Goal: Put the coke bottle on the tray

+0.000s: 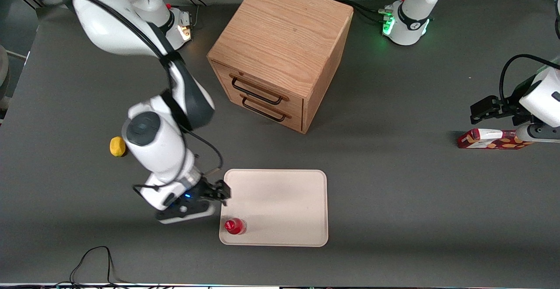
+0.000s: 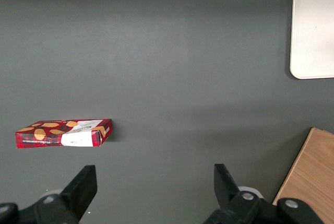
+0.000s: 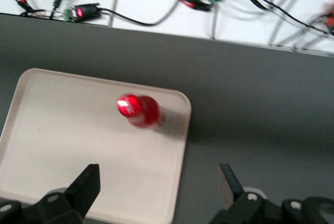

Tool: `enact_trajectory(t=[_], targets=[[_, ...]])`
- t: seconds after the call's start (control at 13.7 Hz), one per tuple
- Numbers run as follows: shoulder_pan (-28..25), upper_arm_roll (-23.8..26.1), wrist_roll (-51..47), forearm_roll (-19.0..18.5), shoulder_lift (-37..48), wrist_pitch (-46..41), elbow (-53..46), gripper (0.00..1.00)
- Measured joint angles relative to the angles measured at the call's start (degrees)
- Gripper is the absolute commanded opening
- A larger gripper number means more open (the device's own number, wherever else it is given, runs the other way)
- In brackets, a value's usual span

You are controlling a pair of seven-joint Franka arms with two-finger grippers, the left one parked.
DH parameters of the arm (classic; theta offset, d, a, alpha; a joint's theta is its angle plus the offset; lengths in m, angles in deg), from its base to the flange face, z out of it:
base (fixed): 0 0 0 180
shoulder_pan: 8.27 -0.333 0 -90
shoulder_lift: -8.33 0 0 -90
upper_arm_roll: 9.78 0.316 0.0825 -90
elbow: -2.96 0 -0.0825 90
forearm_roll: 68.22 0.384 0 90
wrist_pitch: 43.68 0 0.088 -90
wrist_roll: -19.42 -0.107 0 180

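The coke bottle point(image 1: 235, 226), small and all red with a red cap, stands upright on the cream tray point(image 1: 284, 206), in the tray's corner nearest the front camera at the working arm's end. It also shows in the right wrist view point(image 3: 140, 111), standing free on the tray point(image 3: 62, 140). My right gripper point(image 1: 217, 192) is open and empty. It hovers over the tray's edge at the working arm's end, a little farther from the front camera than the bottle and apart from it.
A wooden two-drawer cabinet point(image 1: 280, 52) stands farther from the front camera than the tray. A yellow lemon point(image 1: 117, 146) lies toward the working arm's end. A red-and-white patterned carton point(image 1: 492, 139) lies toward the parked arm's end, also in the left wrist view point(image 2: 65, 132).
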Motion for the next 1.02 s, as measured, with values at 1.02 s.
enact_trajectory(t=[1.02], targets=[[0.7,-15.4,4.0,5.0,42.0,-26.2,30.2,1.00]])
